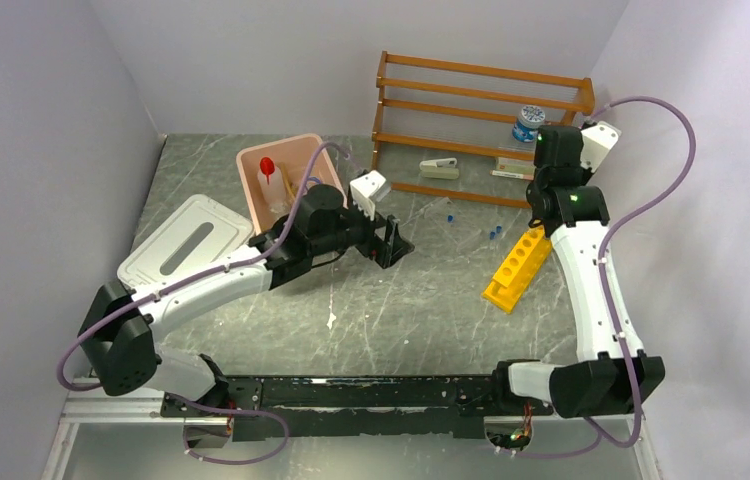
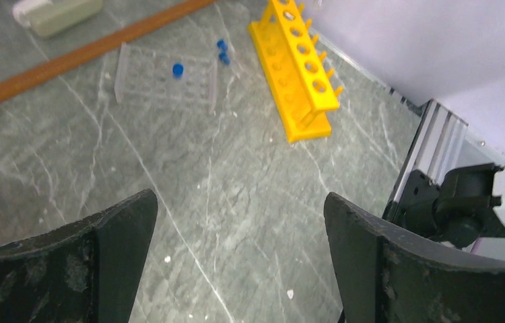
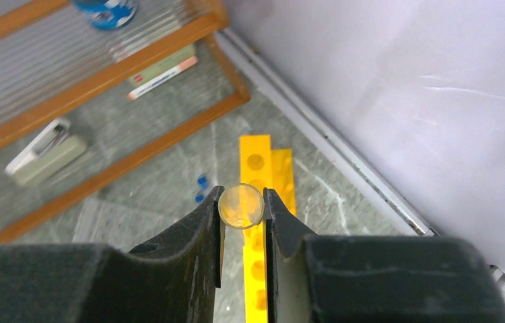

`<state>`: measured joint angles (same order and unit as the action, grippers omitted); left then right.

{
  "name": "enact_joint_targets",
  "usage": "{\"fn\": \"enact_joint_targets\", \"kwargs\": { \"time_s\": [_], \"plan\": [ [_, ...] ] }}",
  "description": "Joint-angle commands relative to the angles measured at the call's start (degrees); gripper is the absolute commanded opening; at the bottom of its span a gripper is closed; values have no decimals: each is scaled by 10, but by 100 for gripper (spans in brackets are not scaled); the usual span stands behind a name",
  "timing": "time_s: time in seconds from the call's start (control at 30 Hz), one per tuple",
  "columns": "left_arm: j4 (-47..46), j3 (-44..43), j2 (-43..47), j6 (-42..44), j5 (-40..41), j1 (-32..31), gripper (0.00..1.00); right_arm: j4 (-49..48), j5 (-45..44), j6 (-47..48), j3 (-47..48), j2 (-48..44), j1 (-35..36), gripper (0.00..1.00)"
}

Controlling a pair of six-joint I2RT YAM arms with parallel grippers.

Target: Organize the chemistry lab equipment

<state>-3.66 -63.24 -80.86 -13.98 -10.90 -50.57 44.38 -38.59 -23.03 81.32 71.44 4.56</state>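
My right gripper (image 3: 243, 205) is shut on a small clear glass tube (image 3: 241, 206), seen end-on, and holds it above the top end of the yellow holed rack (image 3: 263, 161). The rack (image 1: 517, 268) lies on the table at the right. My left gripper (image 2: 240, 202) is open and empty above bare table near the middle (image 1: 396, 245). The red-capped wash bottle (image 1: 268, 180) stands in a pink bin (image 1: 251, 165). Small blue caps (image 2: 221, 50) lie near a clear plastic rack (image 2: 135, 81). Goggles and tongs are out of view.
A wooden shelf (image 1: 481, 120) stands at the back right with a blue-lidded jar (image 1: 528, 122), a pale stapler-like item (image 1: 440, 169) and a flat label-like piece (image 3: 162, 70). A white lid (image 1: 186, 240) lies at the left. Walls close in on both sides.
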Motion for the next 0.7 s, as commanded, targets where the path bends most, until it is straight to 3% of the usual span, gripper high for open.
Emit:
{"fn": "enact_joint_targets", "kwargs": {
  "time_s": [0.0, 0.17, 0.5, 0.67],
  "plan": [
    [-57, 41, 6, -24, -14, 2, 95, -62, -64, -30, -18, 27, -32, 11],
    [-61, 47, 1, -31, -36, 1, 94, -110, -70, -26, -25, 68, -63, 11],
    [25, 0, -14, 15, -22, 2, 94, -230, -55, 17, -56, 105, -87, 10],
    [36, -6, -18, 16, -25, 1, 93, -246, -57, 15, -77, 112, -89, 10]
  ]
}}
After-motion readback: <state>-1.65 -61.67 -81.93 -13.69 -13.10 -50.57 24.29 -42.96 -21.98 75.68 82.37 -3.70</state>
